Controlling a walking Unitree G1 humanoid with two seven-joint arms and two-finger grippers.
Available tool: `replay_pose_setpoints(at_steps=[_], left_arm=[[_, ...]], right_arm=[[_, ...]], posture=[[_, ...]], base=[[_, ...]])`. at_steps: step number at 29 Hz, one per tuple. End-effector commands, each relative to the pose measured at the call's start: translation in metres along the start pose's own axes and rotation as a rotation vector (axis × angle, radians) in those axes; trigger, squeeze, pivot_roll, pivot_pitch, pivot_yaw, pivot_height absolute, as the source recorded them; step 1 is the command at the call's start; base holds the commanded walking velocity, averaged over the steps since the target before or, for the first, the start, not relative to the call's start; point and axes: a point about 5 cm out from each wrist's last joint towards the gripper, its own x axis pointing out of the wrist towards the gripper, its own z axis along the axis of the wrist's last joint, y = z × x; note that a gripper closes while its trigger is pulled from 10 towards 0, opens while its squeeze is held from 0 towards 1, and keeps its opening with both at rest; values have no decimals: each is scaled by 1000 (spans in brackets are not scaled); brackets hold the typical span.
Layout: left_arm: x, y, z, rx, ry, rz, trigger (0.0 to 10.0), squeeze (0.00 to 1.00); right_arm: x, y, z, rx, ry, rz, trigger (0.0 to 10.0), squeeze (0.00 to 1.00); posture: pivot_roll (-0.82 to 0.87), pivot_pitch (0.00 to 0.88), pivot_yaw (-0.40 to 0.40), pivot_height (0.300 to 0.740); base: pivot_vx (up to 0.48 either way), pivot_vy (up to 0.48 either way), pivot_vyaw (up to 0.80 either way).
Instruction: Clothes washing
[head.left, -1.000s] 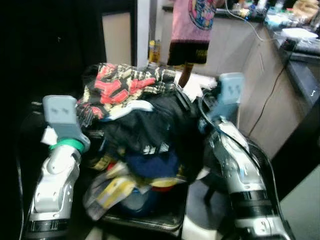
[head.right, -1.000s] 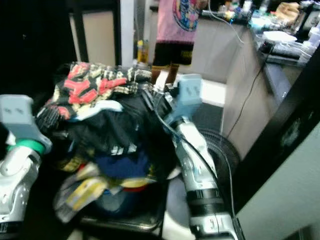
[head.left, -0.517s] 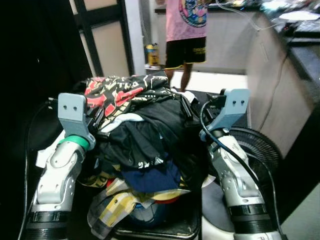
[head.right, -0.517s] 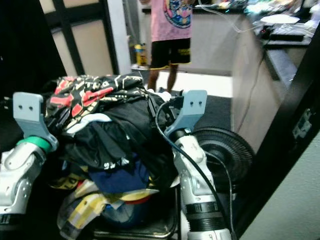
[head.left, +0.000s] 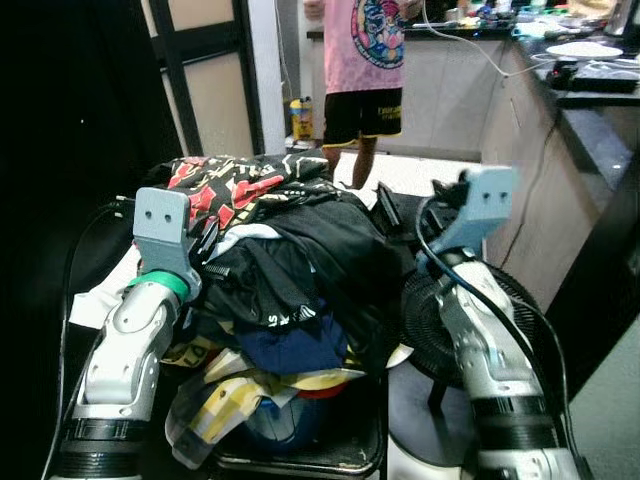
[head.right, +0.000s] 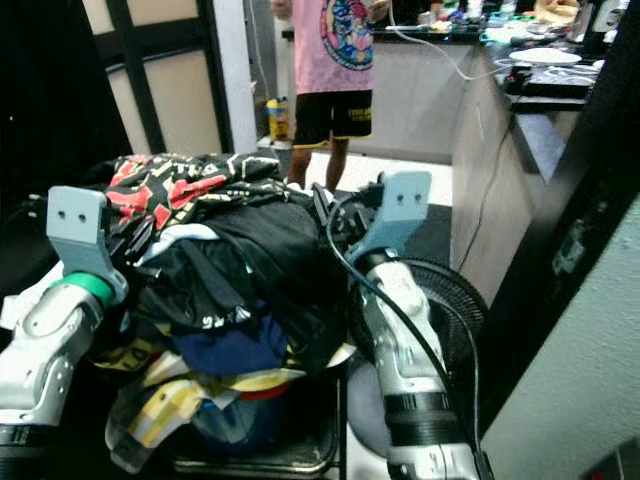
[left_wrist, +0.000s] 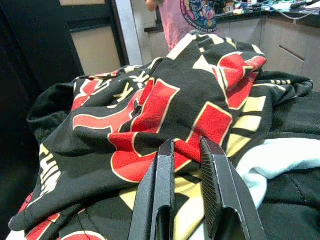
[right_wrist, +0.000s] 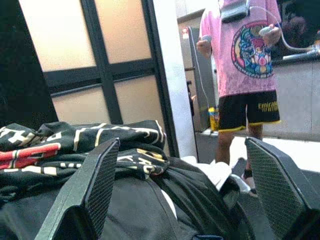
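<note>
A heaped pile of clothes (head.left: 290, 270) sits in a dark basket (head.left: 340, 462) right in front of me, between my two arms. On top lies a black garment with red and cream print (left_wrist: 165, 100). My left gripper (left_wrist: 186, 145) is slightly open, with its fingertips resting against that printed garment on the pile's left side. My right gripper (right_wrist: 182, 145) is wide open at the pile's right side, above black cloth (right_wrist: 125, 205), with nothing between its fingers. In the eye views both sets of fingers can be seen.
A person in a pink shirt and black shorts (head.left: 365, 60) stands ahead beyond the pile. A black floor fan (head.left: 505, 320) stands low at the right beside my right arm. A counter with cables and dishes (head.left: 590, 95) runs along the right. Dark framed panels (head.left: 200, 80) close the left.
The whole view has shifted and sharpened as the camera moved. Both arms stay at the sides of the pile. The right wrist now sits slightly further from the clothes.
</note>
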Motion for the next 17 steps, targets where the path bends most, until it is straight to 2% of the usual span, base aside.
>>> replay_pose_setpoints(at_steps=[1,4,6,9,10,11,12,13,14,16,17], left_arm=[[-1,5,1,28,7,18,10000,0],[-1,8,1,27,4,34,10000,0],[-2,10,1,34,-13,68,10000,0],[-2,12,2,32,-29,101,10000,0],[-3,15,9,8,-84,138,10000,0],[-3,15,9,8,-84,138,10000,0],[-7,16,32,-108,-255,176,10000,0],[-7,16,32,-108,-255,176,10000,0],[-9,16,40,-141,-309,184,10000,0],[-9,16,40,-141,-309,184,10000,0],[-10,19,46,-152,-345,217,10000,0]], right_arm=[[7,-1,-3,37,12,9,10000,0],[15,-1,-5,37,21,17,10000,0],[31,-1,2,6,9,27,10000,0],[37,1,8,5,-11,36,10000,0],[41,5,16,27,-37,57,10000,0],[41,5,16,27,-37,57,10000,0],[41,16,24,64,-79,116,10000,0],[41,16,24,64,-79,116,10000,0],[40,19,25,70,-87,132,10000,0],[40,19,25,70,-87,132,10000,0],[39,21,24,69,-88,142,10000,0]], posture=[[5,0,47,740],[5,0,28,740],[7,0,-6,740],[7,0,-6,740],[4,0,-22,740],[4,0,-22,740],[3,0,-29,740],[3,0,-29,740],[1,0,-28,740],[1,0,-28,740],[-3,0,-24,740]], base=[[0,0,0],[0,0,0],[0,0,0],[0,0,0],[0,0,0],[0,0,0],[0,0,0],[0,0,0],[0,0,0],[0,0,0],[0,0,0]])
